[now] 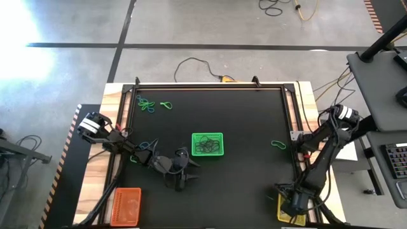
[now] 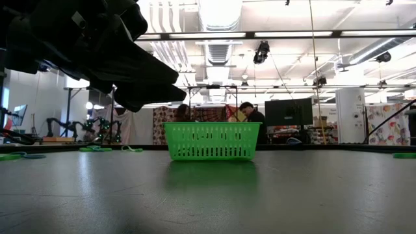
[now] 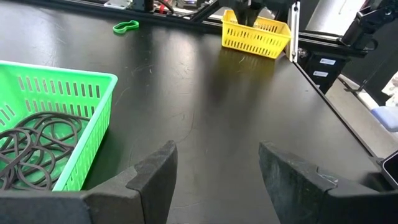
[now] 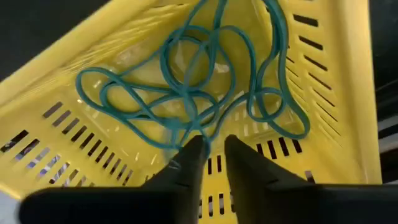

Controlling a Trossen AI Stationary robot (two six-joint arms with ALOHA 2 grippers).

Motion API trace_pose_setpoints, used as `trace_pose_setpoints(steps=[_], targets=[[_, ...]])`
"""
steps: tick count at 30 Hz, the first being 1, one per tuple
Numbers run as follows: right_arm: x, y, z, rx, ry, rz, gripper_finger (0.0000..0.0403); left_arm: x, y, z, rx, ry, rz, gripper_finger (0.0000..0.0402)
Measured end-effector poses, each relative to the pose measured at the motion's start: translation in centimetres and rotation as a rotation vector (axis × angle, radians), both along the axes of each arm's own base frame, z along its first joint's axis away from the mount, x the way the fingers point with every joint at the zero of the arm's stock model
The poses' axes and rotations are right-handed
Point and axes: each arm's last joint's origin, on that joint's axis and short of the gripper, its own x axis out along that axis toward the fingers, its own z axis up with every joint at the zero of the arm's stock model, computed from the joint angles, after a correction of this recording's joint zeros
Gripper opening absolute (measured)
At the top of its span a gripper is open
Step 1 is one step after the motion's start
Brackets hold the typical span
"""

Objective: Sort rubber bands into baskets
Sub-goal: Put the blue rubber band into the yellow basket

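The right gripper reaches into the yellow basket at the table's front right corner, its fingers nearly closed on a strand of the tangled blue rubber bands, though the contact itself is hard to make out. In the high view the arm hides most of that basket. The left gripper hangs spread and empty just beside the green basket mid-table, which holds dark bands; the orange basket sits at the front left corner, and loose bands lie near the back left.

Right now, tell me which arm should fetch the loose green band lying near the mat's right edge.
Right, probably. The right gripper is over the yellow basket on the same side as that green band. The left gripper, open and empty, sits beyond the green basket, farther away.
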Motion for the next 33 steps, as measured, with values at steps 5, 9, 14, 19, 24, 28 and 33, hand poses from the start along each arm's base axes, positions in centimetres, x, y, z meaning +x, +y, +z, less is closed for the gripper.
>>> trace_pose_setpoints(steps=[5, 9, 14, 19, 24, 28, 33], targets=[[0.0, -0.6, 1.8, -0.035, 0.024, -0.003, 0.012, 0.0, 0.0, 0.0, 0.0, 0.0, 0.0, 0.0209], [-0.2, -1.3, 4.4, -0.093, 0.057, -0.002, 0.0159, 0.0, 0.0, 0.0, 0.027, -0.004, -0.007, 0.0209], [0.5, -2.1, 7.9, -0.232, -0.119, -0.011, 0.0187, -0.5, 0.2, 2.2, 0.112, -0.047, -0.038, 0.0209], [2.4, -2.9, 10.3, -0.388, -0.432, 0.037, 0.0196, -2.8, 1.4, 5.4, 0.165, 0.029, -0.023, 0.0209], [5.1, -4.0, 10.9, -0.531, -0.604, 0.082, 0.0196, -6.8, 3.8, 7.3, 0.121, 0.223, 0.14, 0.0209], [7.8, -5.1, 10.3, -0.591, -0.635, 0.151, 0.0196, -9.6, 6.7, 7.7, 0.04, 0.363, 0.383, 0.0207], [11.5, -6.7, 10.0, -0.61, -0.72, 0.303, 0.0196, -11.2, 10.7, 8.8, -0.084, 0.564, 0.619, 0.0198]])
